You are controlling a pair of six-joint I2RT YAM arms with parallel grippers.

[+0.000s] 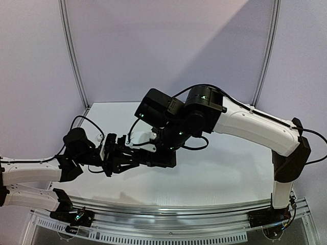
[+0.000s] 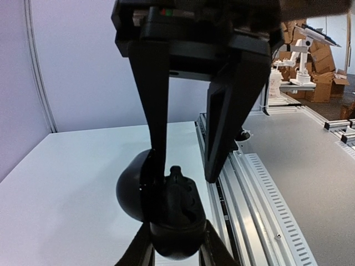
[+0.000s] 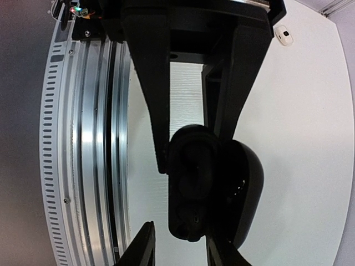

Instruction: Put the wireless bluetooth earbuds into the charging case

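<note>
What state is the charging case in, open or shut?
Open: the charging case shows its inner tray, lid hinged back beside it.

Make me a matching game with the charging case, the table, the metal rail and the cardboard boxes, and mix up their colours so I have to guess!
Things:
1. charging case
2. table
3. metal rail
4. cardboard boxes

Colours:
A. brown
B. silver
C. black
D. white

Right pairs: 1-C, 2-D, 3-B, 4-A.
</note>
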